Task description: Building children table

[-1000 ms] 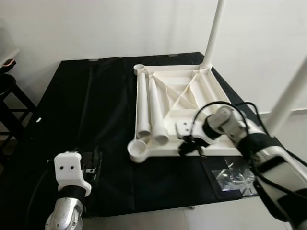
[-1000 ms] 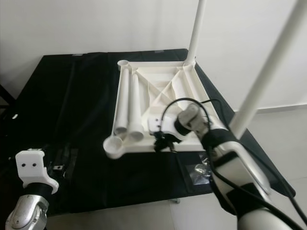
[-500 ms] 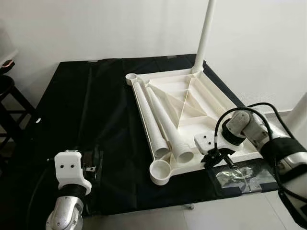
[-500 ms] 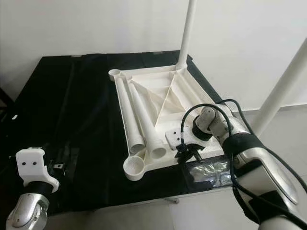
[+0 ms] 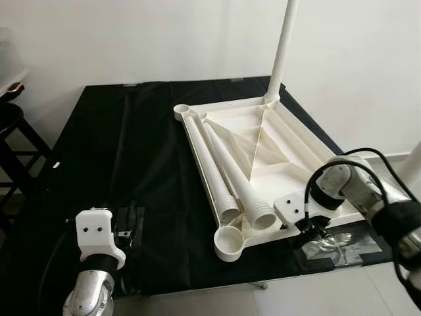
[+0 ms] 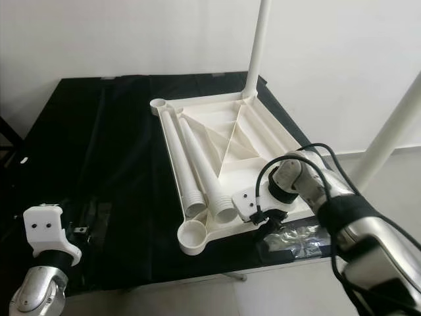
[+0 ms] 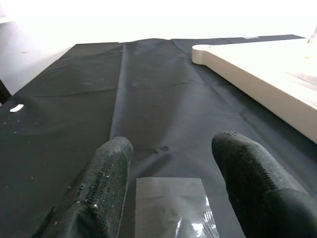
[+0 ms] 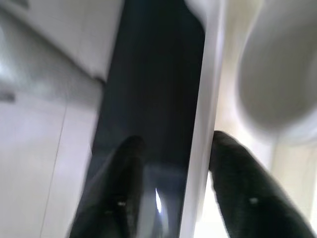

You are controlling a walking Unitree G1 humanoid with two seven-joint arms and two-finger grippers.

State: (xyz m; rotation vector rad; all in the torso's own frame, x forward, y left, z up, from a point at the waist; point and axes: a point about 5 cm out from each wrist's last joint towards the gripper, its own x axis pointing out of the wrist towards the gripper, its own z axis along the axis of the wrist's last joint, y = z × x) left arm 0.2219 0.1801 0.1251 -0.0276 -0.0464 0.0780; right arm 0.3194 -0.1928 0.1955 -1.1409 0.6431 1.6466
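Observation:
A white tabletop (image 5: 304,135) lies upside down on a black cloth (image 5: 125,151). Two loose white legs (image 5: 227,164) lie inside it, and an empty corner socket (image 5: 229,241) faces me. One leg (image 5: 281,49) stands upright in the far corner; another (image 6: 395,128) rises at the near right. My right gripper (image 5: 309,230) is at the tabletop's near edge, open, its fingers (image 8: 237,188) astride the thin rim (image 8: 200,148). My left gripper (image 7: 171,188) hovers open over a clear plastic bag (image 7: 171,210) at the near left.
A crumpled clear bag (image 5: 335,242) of small parts lies on the cloth just beside the right gripper. The cloth's front edge (image 5: 197,289) is close, with pale floor below. A dark stool (image 5: 10,118) stands at the far left, a white wall behind.
The tabletop's near end has swung to the right and toward me along with my right gripper. The left arm has stayed put.

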